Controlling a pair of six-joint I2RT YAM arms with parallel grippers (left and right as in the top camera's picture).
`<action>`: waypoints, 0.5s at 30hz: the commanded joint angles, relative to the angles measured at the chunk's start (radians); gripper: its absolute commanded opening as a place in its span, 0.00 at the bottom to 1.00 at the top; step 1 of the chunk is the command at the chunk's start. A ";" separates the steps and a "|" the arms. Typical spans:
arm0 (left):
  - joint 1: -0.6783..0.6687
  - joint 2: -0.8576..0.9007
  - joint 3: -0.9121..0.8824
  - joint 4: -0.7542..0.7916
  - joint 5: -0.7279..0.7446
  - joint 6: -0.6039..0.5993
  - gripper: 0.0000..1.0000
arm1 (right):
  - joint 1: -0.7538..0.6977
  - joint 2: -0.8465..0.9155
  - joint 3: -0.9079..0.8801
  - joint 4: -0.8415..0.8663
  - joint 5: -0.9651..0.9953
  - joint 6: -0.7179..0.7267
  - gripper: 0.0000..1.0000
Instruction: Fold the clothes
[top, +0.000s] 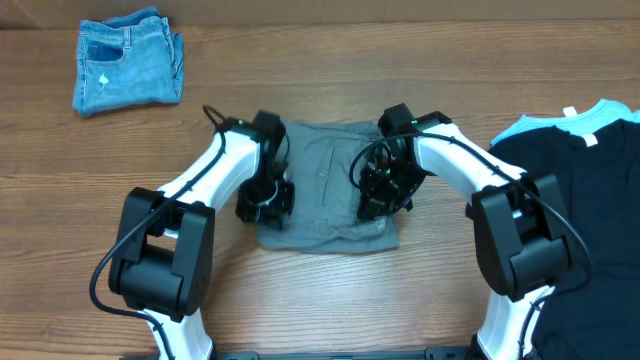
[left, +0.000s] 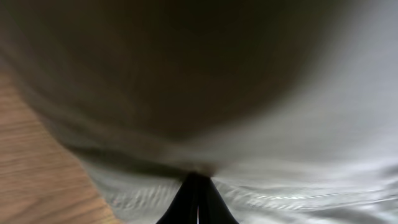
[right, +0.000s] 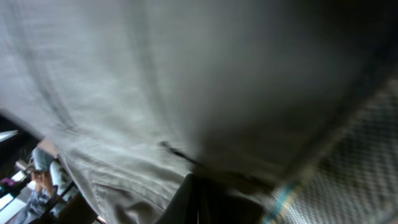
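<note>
Grey shorts (top: 325, 170) fill both wrist views, with the left claw (left: 196, 198) and right claw (right: 198, 200) each seemingly clamped on the cloth. They lie mid-worktop (top: 330, 300). Best to lift both sides level and fold squarely toward the far edge, clear of the blue denim shorts (top: 125, 62).

Robot lab: twin arms (top: 455, 160), wooden table (top: 330, 300)
</note>
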 joint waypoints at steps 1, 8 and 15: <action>0.005 0.008 -0.068 0.026 0.020 -0.002 0.04 | -0.014 0.015 -0.003 -0.017 0.159 0.052 0.04; 0.042 0.008 -0.109 0.047 -0.037 -0.045 0.04 | -0.034 0.015 -0.003 -0.038 0.260 0.117 0.04; 0.057 -0.001 -0.091 0.021 -0.101 -0.100 0.04 | -0.035 -0.005 0.050 -0.109 0.506 0.251 0.04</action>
